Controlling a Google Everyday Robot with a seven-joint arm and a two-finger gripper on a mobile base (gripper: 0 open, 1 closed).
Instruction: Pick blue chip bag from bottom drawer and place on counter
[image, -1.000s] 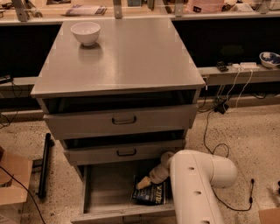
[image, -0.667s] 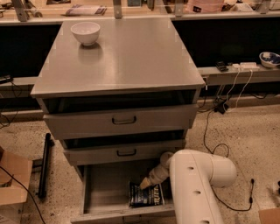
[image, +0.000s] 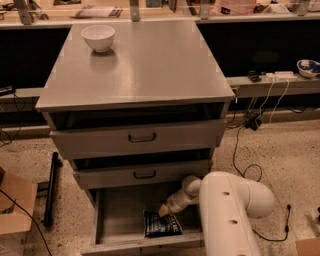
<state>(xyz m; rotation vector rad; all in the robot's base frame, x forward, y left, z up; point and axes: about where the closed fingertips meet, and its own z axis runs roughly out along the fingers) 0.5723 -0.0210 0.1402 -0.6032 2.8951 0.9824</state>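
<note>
The blue chip bag (image: 162, 226) lies flat on the floor of the open bottom drawer (image: 117, 220), right of its middle and near the front. It is dark navy with white lettering. My gripper (image: 162, 211) reaches down into the drawer from the right, its tip at the bag's upper edge. My white arm (image: 227, 215) covers the drawer's right part. The counter (image: 145, 65) is the grey metal top of the cabinet, above.
A white bowl (image: 98, 37) stands at the counter's back left. Two wider drawers with black handles (image: 142, 136) sit slightly open above the bottom one. A cardboard box (image: 15, 205) and a black bar (image: 50, 190) are on the floor at left. Cables (image: 245, 150) run at right.
My gripper has moved to the left inside the drawer, onto the upper edge of the blue chip bag. The bag has shifted slightly left.
</note>
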